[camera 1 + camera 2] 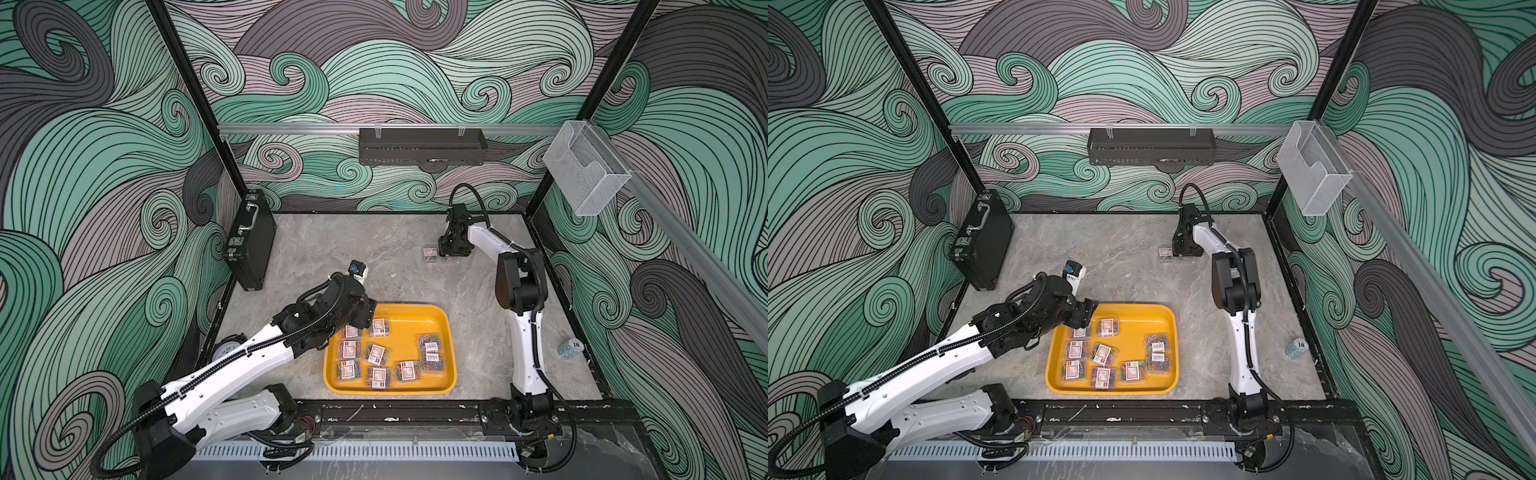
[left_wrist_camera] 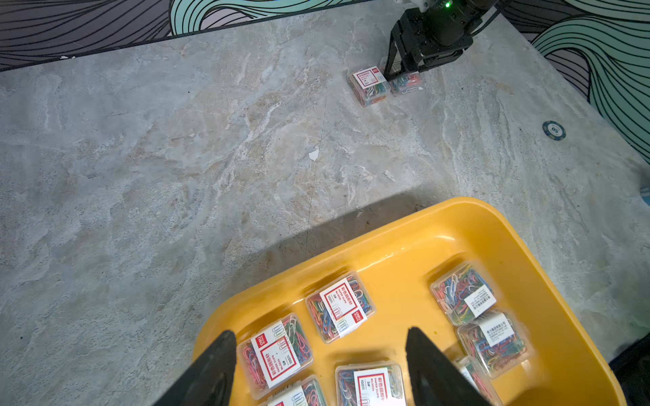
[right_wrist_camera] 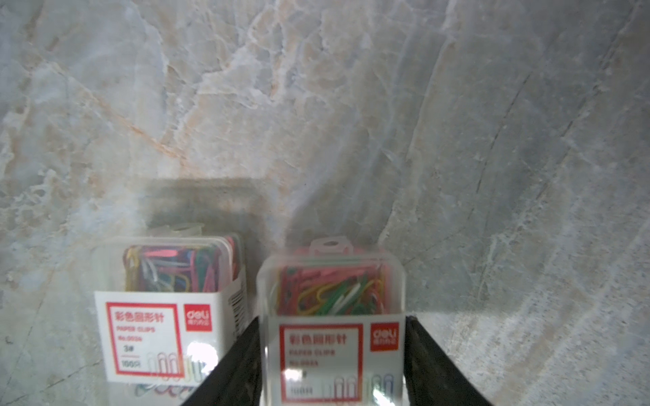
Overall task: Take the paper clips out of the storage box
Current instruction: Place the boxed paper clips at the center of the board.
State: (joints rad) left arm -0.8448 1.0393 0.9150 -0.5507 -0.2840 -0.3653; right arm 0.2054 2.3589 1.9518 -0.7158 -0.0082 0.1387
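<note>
clock [image 1: 224,352] | mostly hidden under left arm [image 1: 266,347] | paper clips [image 3: 330,277] | blurred, cut off by edge | right gripper [image 3: 333,318] contact unclear

Teal swirl-patterned walls [image 1: 83,166], grey marble tabletop [image 1: 374,257]

Both top views hang high over the table [image 1: 374,257], looking steeply down at everything around the tray [image 1: 411,320]. The left wrist camera hovers close above the tray's corner, facing two clip boxes [image 2: 367,86] well beyond it; the right wrist camera stares at those from right above.
</note>
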